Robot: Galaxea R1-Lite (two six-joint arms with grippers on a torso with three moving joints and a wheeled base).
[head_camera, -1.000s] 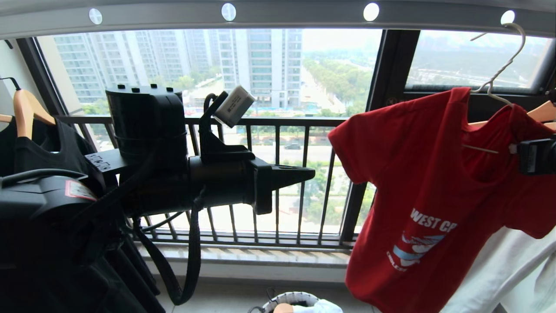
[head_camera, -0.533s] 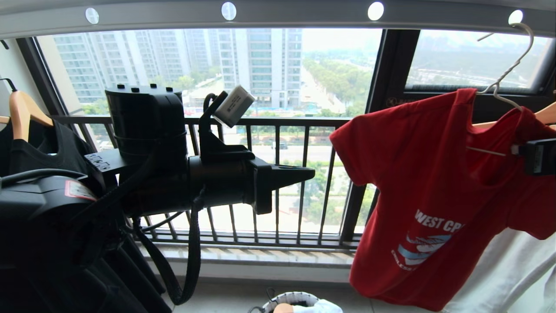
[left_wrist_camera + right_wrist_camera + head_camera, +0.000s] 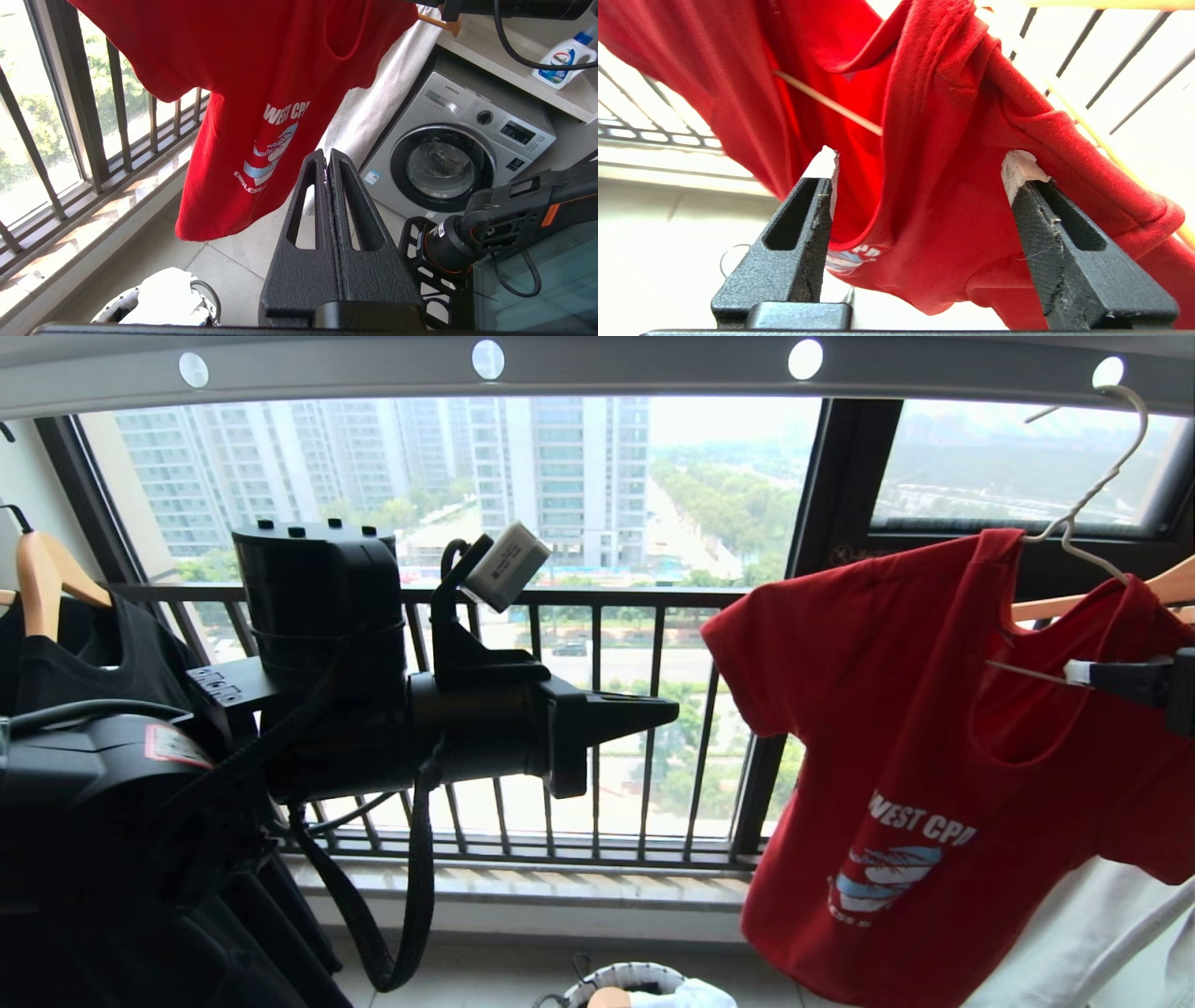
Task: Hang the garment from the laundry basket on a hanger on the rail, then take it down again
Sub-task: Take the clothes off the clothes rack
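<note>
The right gripper (image 3: pixel 920 172) stands spread wide at the collar of the red T-shirt (image 3: pixel 896 756), gripping nothing; whether its pads (image 3: pixel 1020 168) brush the cloth cannot be told. In the head view it is cut off by the frame edge. The shirt hangs on the wire hanger (image 3: pixel 1083 504), hooked over the rail (image 3: pixel 597 369). The left gripper (image 3: pixel 328 163) is clenched empty, well apart. The laundry basket (image 3: pixel 630 978) is half cropped below.

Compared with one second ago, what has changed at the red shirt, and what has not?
The right gripper opened, letting go at the red T-shirt, which swayed slightly on the wire hanger. The hanger stays hooked on the rail; the left gripper stays shut and parked.
</note>
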